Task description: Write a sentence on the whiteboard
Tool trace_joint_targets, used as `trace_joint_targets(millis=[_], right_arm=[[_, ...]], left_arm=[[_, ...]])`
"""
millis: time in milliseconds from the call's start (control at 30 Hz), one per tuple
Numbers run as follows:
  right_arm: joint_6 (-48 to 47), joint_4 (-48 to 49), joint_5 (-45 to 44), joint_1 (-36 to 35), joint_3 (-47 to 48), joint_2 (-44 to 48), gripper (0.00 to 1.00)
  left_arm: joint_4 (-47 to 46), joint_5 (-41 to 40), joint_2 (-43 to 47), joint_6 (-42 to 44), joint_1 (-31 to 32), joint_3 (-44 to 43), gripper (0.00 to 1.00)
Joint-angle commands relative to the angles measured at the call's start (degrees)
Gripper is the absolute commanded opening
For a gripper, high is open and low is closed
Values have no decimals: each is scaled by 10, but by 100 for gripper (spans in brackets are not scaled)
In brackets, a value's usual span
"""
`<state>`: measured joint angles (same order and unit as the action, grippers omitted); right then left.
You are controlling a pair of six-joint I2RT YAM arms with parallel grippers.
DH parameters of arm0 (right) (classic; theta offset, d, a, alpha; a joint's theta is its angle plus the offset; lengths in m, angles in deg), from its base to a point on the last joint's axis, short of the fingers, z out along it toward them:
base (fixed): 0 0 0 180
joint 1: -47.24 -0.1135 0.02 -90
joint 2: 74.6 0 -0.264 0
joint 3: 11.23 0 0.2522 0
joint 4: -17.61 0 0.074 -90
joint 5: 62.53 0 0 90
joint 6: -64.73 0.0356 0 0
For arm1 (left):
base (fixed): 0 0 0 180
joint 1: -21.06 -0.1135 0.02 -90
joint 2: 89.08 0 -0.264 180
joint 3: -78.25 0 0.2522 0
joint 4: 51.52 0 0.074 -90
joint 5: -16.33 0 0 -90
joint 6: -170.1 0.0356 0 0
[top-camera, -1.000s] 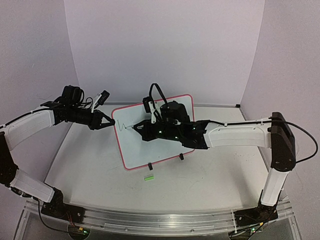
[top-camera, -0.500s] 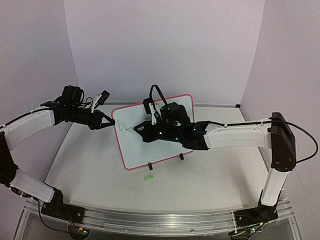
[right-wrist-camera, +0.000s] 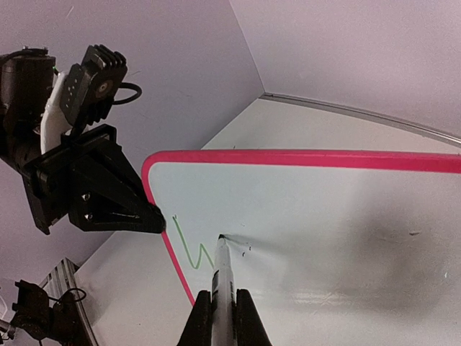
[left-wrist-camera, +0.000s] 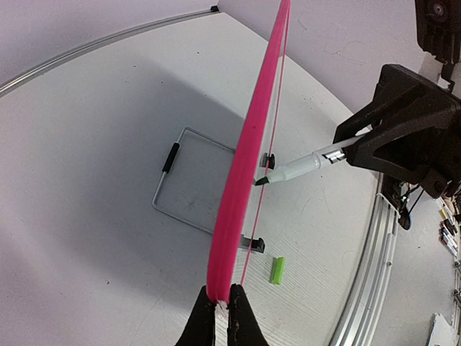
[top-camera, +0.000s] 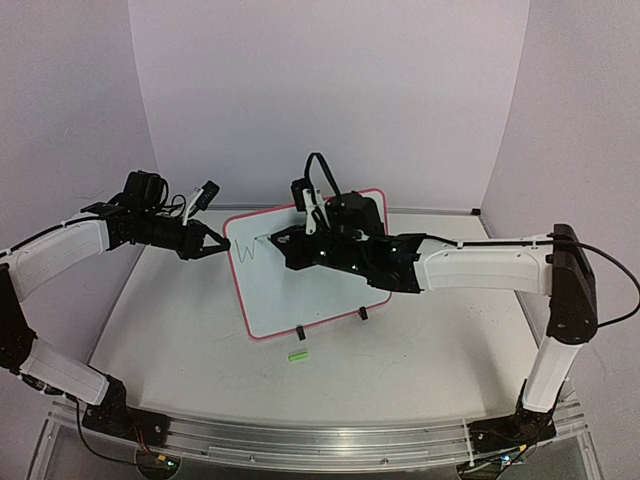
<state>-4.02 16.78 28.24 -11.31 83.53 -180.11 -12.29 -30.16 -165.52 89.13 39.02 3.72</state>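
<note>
Lilac walls enclose a white table [top-camera: 170,330], where we find the whiteboard [top-camera: 300,295] standing tilted at centre. Left gripper [left-wrist-camera: 222,306]: jaws pinched on the board's red-pink left edge, steadying it. Right gripper [right-wrist-camera: 222,306]: jaws clamped on the marker [right-wrist-camera: 220,267], its tip touching the glossy face near the upper left corner. Of the sentence [right-wrist-camera: 189,251], we read only one zigzag green stroke, apparently a W. We judge the task barely begun, with nearly every word left to write. A green cap [top-camera: 297,354] lies just before the board.

Propped whiteboard [top-camera: 300,290] and green cap [top-camera: 297,355] block the middle.
</note>
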Motion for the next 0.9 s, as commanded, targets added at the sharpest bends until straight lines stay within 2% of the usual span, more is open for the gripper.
trace_joint_targets(millis=[0, 333, 533, 867], right_arm=[[-9, 21, -32, 6, 21, 22, 0], [-7, 23, 12, 6, 20, 23, 0], [-14, 24, 81, 6, -2, 71, 0], [-9, 7, 105, 7, -56, 109, 0]], left_arm=[[6, -10, 12, 23, 5, -5, 0], [6, -12, 12, 24, 7, -4, 0], [7, -15, 12, 23, 10, -3, 0], [10, -22, 13, 24, 15, -2, 0]])
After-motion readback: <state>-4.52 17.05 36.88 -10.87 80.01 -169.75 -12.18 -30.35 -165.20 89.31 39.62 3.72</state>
